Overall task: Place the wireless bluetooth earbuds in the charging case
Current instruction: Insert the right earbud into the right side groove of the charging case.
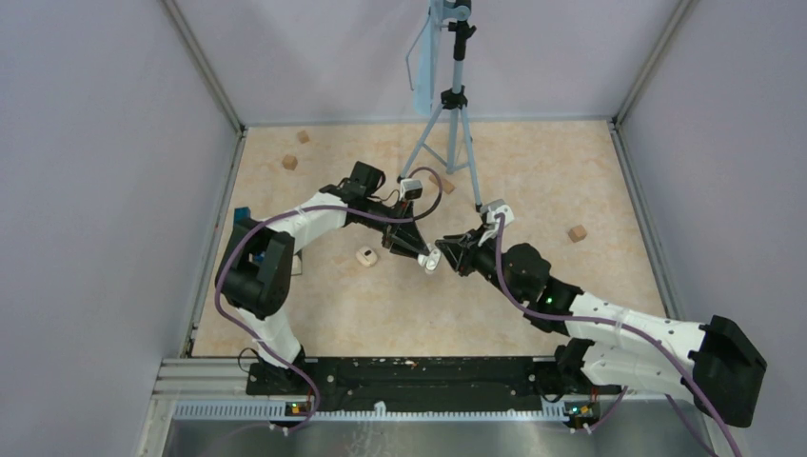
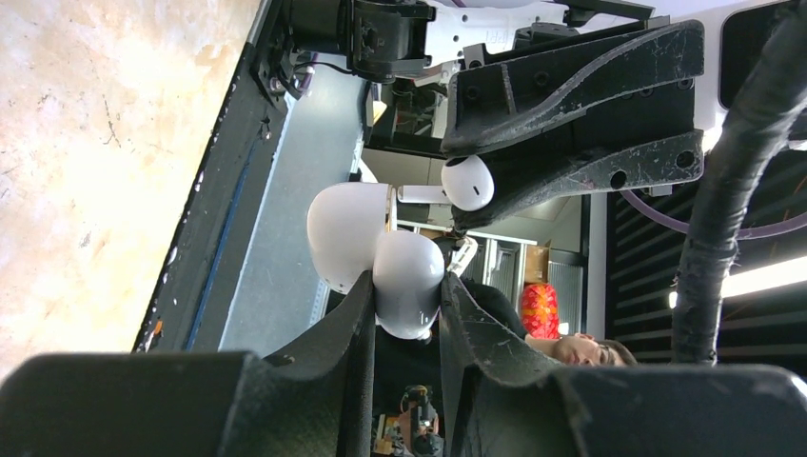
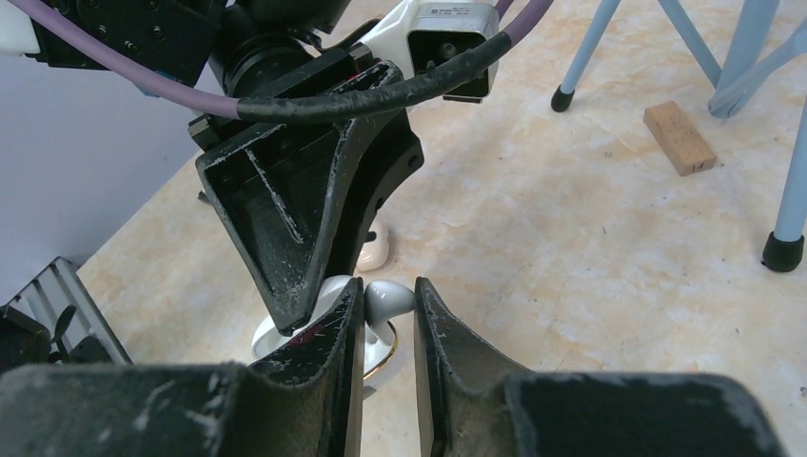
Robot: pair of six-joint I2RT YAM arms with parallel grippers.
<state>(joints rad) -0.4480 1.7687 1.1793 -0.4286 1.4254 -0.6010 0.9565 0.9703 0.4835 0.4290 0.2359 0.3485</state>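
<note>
**Earbud held at the open case, both grippers closed**

Top view: the left gripper and right gripper meet tip to tip above the table. A white case shows at the left gripper's tips. The earbud is too small to make out here. A second case lies on the table just to the left gripper's outer side. A tripod stands beyond both grippers, and a block sits well off to the right gripper's right.

Left wrist: the left gripper is closed to a narrow gap on the case, which stands open, lid swung aside. The right gripper reaches in from beyond the left fingertips, pinching an earbud just beside the case's open mouth. Whether earbud and case touch is unclear.

Right wrist: the right gripper is nearly closed, with the earbud clamped between its tips. The left gripper comes down just ahead and to the left, and the case sits under it.
</note>
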